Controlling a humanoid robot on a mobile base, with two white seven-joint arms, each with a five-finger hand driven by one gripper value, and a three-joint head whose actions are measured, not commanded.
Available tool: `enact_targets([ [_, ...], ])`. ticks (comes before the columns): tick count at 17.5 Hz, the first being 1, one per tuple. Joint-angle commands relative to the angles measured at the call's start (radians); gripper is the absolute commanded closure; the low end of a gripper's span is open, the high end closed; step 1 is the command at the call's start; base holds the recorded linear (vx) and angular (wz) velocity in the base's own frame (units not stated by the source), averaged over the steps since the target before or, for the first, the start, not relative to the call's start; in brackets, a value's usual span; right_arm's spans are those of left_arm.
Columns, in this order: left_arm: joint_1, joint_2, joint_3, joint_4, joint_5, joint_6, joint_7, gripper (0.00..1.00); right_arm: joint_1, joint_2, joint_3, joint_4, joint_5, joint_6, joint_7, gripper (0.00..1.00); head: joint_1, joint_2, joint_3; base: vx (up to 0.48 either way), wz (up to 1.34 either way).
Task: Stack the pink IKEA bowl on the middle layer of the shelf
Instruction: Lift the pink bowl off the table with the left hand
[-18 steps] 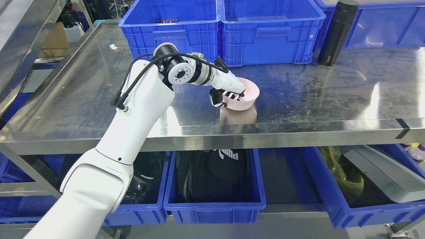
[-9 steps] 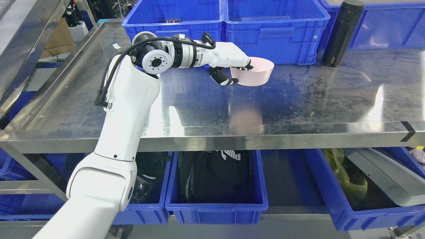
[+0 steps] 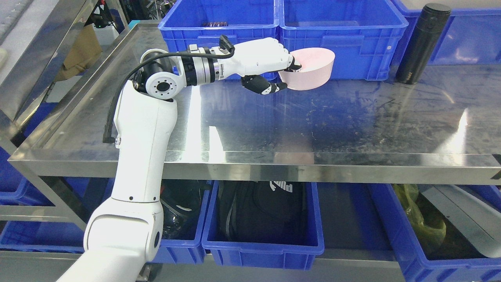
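Left hand [image 3: 270, 64] grasps the pink bowl [image 3: 311, 70] by its near-left rim — upper fingers [image 3: 291, 64] hooked over the rim, the dark thumb below against the outer wall. The bowl is held in the air above the steel shelf [image 3: 352, 117], clear of the surface, roughly level; its wall faces the camera and part of the inside can be seen. A faint pink reflection shows on the shelf's front edge beneath it.

The left arm rises from the lower left, elbow bent, forearm reaching rightward across the shelf. Right arm is out of sight.

Behind the bowl stand two blue bins side by side: the left bin [image 3: 219, 23] and the middle bin [image 3: 340, 35]. The bowl shows in front of the middle bin's front wall, near its left corner. A third blue bin [image 3: 469, 43] sits at the far right, and a tall black flask [image 3: 422, 43] stands upright on the shelf in front of it, well apart from the bowl.

Below the shelf — more blue bins. One bin [image 3: 262, 243] holds a black bag [image 3: 262, 207] with white lettering; another at the right holds something in yellow-green plastic [image 3: 422, 219].
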Motion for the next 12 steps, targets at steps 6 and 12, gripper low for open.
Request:
enact_targets([
  [6,0.214,0.005,-0.034,-0.172,0.021,-0.001,0.073,0.99,0.0,-0.017,0.005,-0.017,-0.001,0.0,0.0,0.0,0.0,0.0,0.0,0.006,0.03],
  [12,0.234,0.005,-0.041,-0.235,0.021,-0.001,0.09,0.99,0.0,-0.017,0.005,-0.017,-0.001,0.0,0.0,0.0,0.0,0.0,0.0,-0.002,0.01],
])
